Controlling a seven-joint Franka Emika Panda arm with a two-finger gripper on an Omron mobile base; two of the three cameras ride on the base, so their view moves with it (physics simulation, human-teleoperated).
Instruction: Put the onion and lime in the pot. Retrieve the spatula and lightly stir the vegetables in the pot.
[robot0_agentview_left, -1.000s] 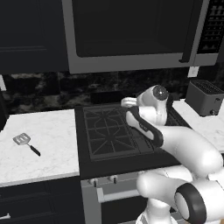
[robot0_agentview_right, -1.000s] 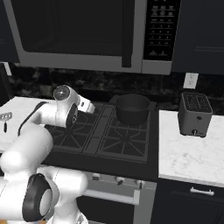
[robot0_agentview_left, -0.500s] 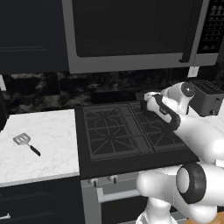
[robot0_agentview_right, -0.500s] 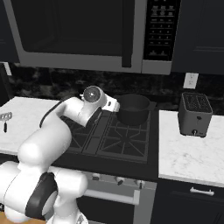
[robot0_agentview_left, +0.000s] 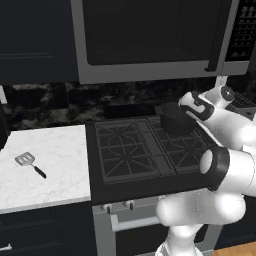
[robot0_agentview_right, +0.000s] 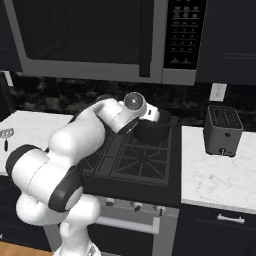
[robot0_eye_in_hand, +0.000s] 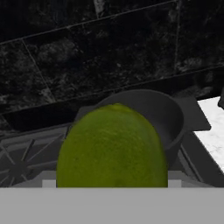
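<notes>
A yellow-green lime (robot0_eye_in_hand: 111, 146) looms large in the hand view, and my gripper (robot0_agentview_left: 187, 107) is shut on it, its fingertips showing on either side of the fruit's base. Just beyond the lime stands the dark pot (robot0_eye_in_hand: 173, 117) on the stove's back right burner. In the base views my hand hovers at the pot (robot0_agentview_left: 175, 121) (robot0_agentview_right: 154, 129), beside its near rim. The spatula (robot0_agentview_left: 30, 163) (robot0_agentview_right: 6, 136), with its silver slotted head and black handle, lies on the white counter left of the stove. The onion is hidden from me.
The black stove (robot0_agentview_left: 135, 150) has a microwave (robot0_agentview_right: 100, 40) hanging low above it. A boxy dark toaster (robot0_agentview_right: 223, 130) stands on the right counter (robot0_agentview_right: 215, 175). A dark tiled wall (robot0_eye_in_hand: 87, 52) rises close behind the pot.
My arm has swung to the right across the stove, carrying the hand from the middle burners over to the pot at the back right.
</notes>
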